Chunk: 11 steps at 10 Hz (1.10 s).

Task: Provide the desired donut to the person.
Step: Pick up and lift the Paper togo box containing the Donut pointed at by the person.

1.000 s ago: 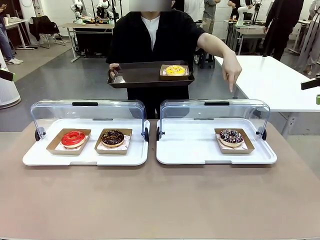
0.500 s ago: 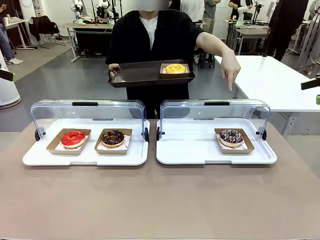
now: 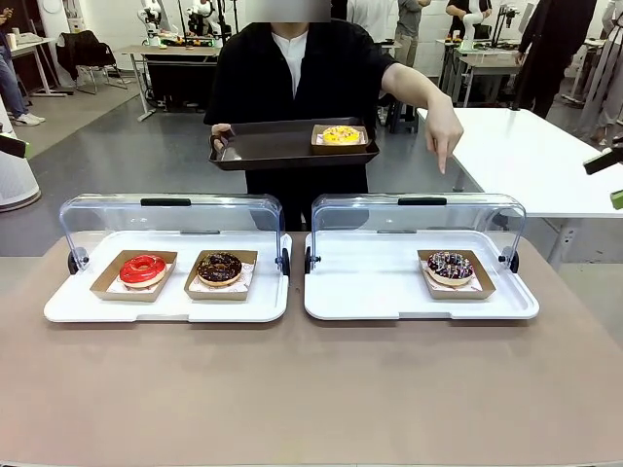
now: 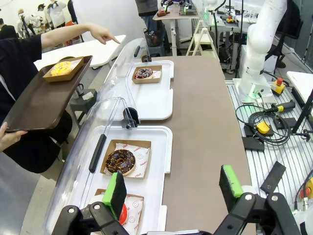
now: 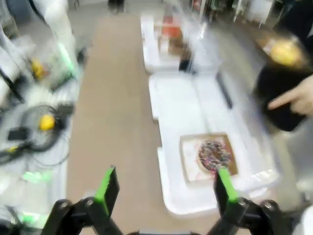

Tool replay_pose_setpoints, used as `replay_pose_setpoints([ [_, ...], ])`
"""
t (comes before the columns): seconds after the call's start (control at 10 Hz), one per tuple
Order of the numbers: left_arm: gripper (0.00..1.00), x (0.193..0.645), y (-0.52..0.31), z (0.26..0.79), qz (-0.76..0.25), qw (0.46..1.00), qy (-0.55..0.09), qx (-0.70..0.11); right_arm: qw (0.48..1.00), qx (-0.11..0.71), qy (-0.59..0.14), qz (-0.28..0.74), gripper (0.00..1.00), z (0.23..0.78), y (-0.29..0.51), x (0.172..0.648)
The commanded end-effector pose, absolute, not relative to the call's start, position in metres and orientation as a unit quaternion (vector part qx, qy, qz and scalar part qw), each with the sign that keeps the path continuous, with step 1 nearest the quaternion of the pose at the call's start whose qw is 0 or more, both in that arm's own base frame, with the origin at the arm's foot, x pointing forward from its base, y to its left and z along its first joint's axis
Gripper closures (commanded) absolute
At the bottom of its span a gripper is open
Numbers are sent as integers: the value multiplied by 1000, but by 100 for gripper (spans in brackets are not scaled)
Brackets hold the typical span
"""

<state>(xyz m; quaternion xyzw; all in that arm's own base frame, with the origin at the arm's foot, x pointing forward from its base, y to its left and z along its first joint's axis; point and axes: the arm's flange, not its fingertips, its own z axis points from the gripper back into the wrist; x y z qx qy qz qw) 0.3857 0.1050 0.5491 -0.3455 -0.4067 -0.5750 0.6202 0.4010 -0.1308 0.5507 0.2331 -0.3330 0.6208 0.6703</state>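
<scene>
The person [image 3: 292,68] stands at the far side, one hand holding a brown tray [image 3: 268,148] that carries a yellow donut [image 3: 340,134]. The other hand [image 3: 443,131] points down toward the sprinkled donut [image 3: 450,265] in the right white tray [image 3: 370,292]. The left white tray [image 3: 165,309] holds a red donut [image 3: 142,268] and a chocolate donut [image 3: 219,267]. My left gripper [image 4: 172,186] hangs open above that tray's end, nearer the red donut. My right gripper [image 5: 165,188] is open in a blurred picture, above and short of the sprinkled donut [image 5: 213,153].
Each white tray has a clear lid [image 3: 170,209] tipped open at its far side. Bare brown tabletop [image 3: 311,389] lies between me and the trays. A white table [image 3: 526,156] stands behind at the right. Cables and an arm base [image 4: 257,58] sit beside my table.
The person's pointing hand has lifted a little and drawn back. The right wrist picture is smeared, so that arm is moving. The donuts lie as before.
</scene>
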Motion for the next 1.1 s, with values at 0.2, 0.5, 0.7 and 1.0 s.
replay_pose_setpoints([
  [0.2,0,385,104,551,-574,616,-412,-350,740,59,-55,667,0,552,-42,424],
  [0.5,0,385,104,551,-574,616,-412,-350,726,50,5,686,0,524,23,440],
  [0.7,0,385,104,551,-574,616,-412,-350,718,82,-17,691,0,494,44,456],
  [1.0,0,385,104,551,-574,616,-412,-350,722,84,-18,687,0,453,50,469],
])
